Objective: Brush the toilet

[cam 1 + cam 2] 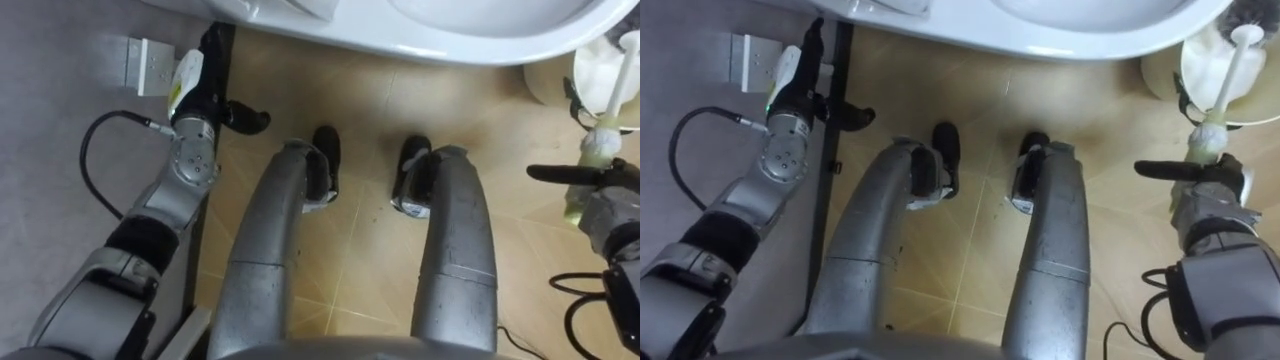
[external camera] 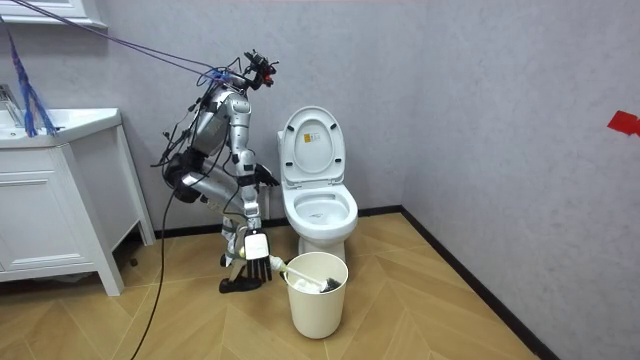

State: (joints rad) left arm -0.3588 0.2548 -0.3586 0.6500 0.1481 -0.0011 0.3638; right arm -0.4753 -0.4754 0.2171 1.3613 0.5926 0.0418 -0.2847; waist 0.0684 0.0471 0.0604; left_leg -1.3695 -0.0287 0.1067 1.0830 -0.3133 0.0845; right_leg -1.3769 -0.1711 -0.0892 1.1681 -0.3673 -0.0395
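The white toilet (image 2: 320,205) stands against the grey wall with its lid up, and its bowl rim (image 1: 450,45) runs along the top of the eye views. I stand bent right beside it. My right hand (image 1: 610,200) is low at the right, curled on the yellowish grip of the toilet brush (image 1: 618,85), thumb sticking out sideways. The brush's white handle slants up into the white bin (image 1: 590,75), where its dark bristle head (image 1: 1255,12) lies. My left hand (image 1: 210,70) hangs open by the wall at the toilet's left side, holding nothing.
A white fitting (image 1: 145,65) sits on the grey wall beside my left hand. A white vanity cabinet (image 2: 50,200) stands at the room view's left. The bin (image 2: 318,300) stands on the wooden floor in front of the toilet.
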